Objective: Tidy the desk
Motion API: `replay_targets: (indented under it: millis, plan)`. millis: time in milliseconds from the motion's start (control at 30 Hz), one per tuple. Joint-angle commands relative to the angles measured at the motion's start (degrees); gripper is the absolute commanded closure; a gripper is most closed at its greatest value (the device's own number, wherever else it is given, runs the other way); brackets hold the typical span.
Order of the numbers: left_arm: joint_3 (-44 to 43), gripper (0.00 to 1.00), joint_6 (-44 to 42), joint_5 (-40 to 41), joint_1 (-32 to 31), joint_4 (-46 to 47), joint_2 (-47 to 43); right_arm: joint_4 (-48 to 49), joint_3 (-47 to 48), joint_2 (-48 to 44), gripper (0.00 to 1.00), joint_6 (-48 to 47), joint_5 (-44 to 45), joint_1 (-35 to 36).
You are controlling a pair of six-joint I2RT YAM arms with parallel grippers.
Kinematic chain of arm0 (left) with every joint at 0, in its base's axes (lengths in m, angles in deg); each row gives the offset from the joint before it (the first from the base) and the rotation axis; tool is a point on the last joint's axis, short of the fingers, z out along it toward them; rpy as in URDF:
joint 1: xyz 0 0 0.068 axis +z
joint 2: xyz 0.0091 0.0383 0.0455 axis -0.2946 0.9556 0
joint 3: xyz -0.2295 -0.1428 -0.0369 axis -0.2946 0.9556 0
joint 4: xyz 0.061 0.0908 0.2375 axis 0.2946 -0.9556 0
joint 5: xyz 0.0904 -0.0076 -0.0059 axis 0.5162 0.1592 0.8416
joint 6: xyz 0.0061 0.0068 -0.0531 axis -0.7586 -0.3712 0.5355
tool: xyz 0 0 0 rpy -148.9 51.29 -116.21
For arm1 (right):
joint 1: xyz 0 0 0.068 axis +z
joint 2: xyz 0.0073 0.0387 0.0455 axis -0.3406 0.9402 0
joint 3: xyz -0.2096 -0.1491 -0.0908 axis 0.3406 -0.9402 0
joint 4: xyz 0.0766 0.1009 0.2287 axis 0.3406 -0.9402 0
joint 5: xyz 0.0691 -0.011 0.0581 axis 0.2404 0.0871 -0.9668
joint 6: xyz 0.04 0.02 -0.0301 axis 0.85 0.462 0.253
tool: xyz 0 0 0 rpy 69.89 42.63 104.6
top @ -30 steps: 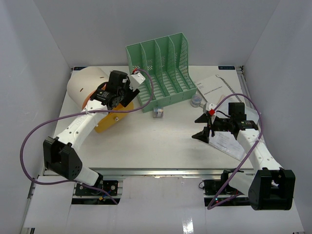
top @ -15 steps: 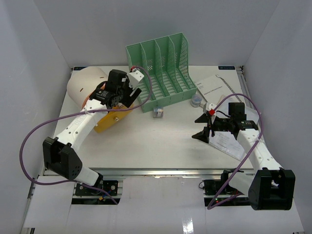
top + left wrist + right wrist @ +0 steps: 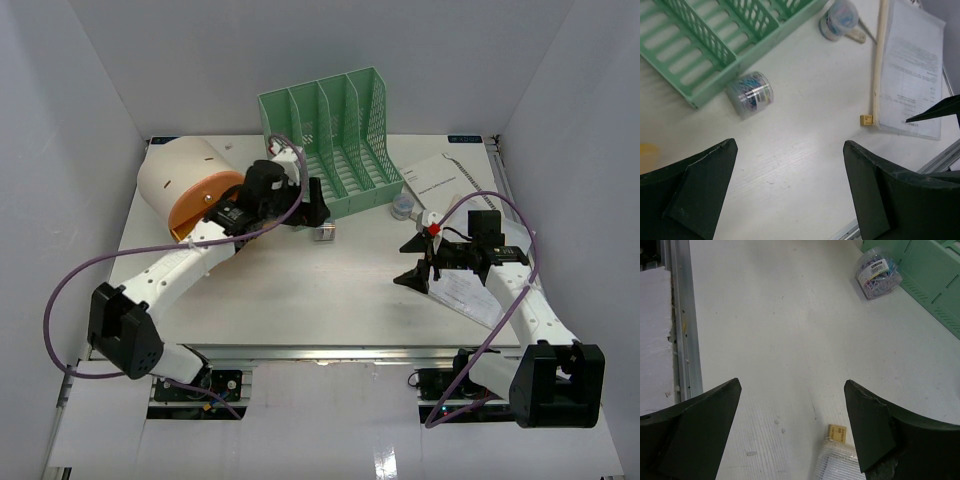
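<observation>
Little looks done: on the desk (image 3: 300,290) beneath both arms, the green mesh file rack (image 3: 330,150) shows empty slots, a paper-clip jar (image 3: 751,93) lies just before it, a second jar (image 3: 839,19) and papers (image 3: 912,75) sit to its right, and the left gripper (image 3: 790,144) and right gripper (image 3: 792,384) gape wide, holding nothing.

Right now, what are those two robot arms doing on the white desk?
Only the left arm is moving, and neither holds anything. The left gripper hangs open above the desk, near a little tipped-over jar of paper clips lying by the green file rack. The right gripper is open too, beside some printed papers. Another small jar sits near the rack.
</observation>
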Motion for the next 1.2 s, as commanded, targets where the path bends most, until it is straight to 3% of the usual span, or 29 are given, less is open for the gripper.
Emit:
replay_targets:
  millis: [0, 133, 300, 633, 800, 833, 1000, 1167]
  plan:
    - [1.5, 0.02, 14.3, 19.7, -7.3, 2.1, 4.6, -0.7, 2.6, 1.0, 0.1, 0.4, 0.7, -0.6]
    - [0.8, 0.02, 19.5, 30.8, -10.2, 2.1, 10.0, 2.1, 2.7, 1.5, 0.1, 4.1, 3.5, -1.2]
    - [-2.3, 0.02, 20.5, 35.2, -10.9, 2.3, 19.0, 4.8, 2.2, 1.7, 0.1, 7.9, 6.4, -1.5]
    - [-11.5, 0.04, 17.3, 34.6, -11.1, 2.1, 32.2, 4.8, 2.4, 1.5, 0.1, 8.3, 6.3, -1.7]
    - [-13.8, 0.14, 17.2, 37.8, -11.3, 0.4, 34.7, 4.7, 2.4, 1.3, 0.1, 8.2, 6.0, -1.7]
    - [-13.9, 0.16, 17.2, 38.6, -11.4, 0.0, 34.9, 4.7, 2.4, 1.3, 0.1, 8.2, 6.0, -1.7]
    - [-13.3, 0.55, 16.7, 40.4, -12.3, -0.5, 34.6, 4.7, 2.4, 1.1, 0.1, 8.2, 5.8, -1.8]
    - [-12.2, 0.76, 14.3, 39.8, -14.9, -0.4, 30.7, 4.6, 2.4, 1.0, 0.1, 8.2, 5.7, -1.8]
